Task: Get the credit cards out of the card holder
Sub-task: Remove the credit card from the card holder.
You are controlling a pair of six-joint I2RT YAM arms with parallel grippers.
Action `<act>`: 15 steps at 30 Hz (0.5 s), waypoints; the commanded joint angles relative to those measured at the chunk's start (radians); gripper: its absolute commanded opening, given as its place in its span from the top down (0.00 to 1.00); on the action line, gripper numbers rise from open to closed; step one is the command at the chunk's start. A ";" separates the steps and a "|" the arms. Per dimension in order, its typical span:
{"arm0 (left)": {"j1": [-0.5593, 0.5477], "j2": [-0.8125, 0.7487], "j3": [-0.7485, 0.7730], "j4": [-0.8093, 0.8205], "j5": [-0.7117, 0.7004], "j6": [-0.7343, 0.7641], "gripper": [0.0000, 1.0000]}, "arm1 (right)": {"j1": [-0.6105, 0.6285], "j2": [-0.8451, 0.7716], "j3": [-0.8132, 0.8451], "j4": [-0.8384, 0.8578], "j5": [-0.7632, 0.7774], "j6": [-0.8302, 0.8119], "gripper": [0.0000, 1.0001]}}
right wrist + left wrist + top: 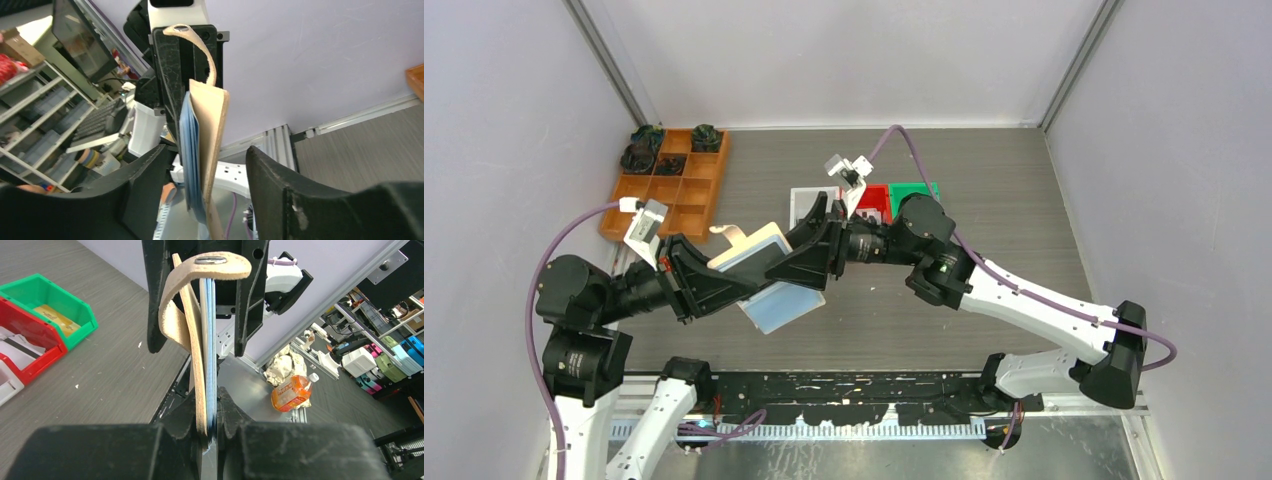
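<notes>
Left gripper (210,415) clamps the card holder (202,365) by one edge, up off the table, left of the red bin (871,203). Right gripper (205,165) stands wide around the opposite edge. We judge it light and floppy, with slick pockets. Pinch the credit cards by an exposed edge; none shows.

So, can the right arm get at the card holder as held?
Probably yes: the left gripper holds the card holder off the table, and the right gripper's open jaws straddle it.
</notes>
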 commanded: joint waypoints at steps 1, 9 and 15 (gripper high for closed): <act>-0.004 0.004 0.019 0.023 0.008 0.023 1.00 | 0.001 -0.019 0.048 0.140 -0.024 0.049 0.41; -0.005 -0.016 0.008 -0.014 -0.004 0.049 0.95 | 0.000 0.013 0.068 0.185 -0.110 0.111 0.95; -0.004 0.003 0.050 -0.030 -0.013 0.036 0.69 | 0.000 -0.004 0.084 0.053 -0.132 0.020 0.99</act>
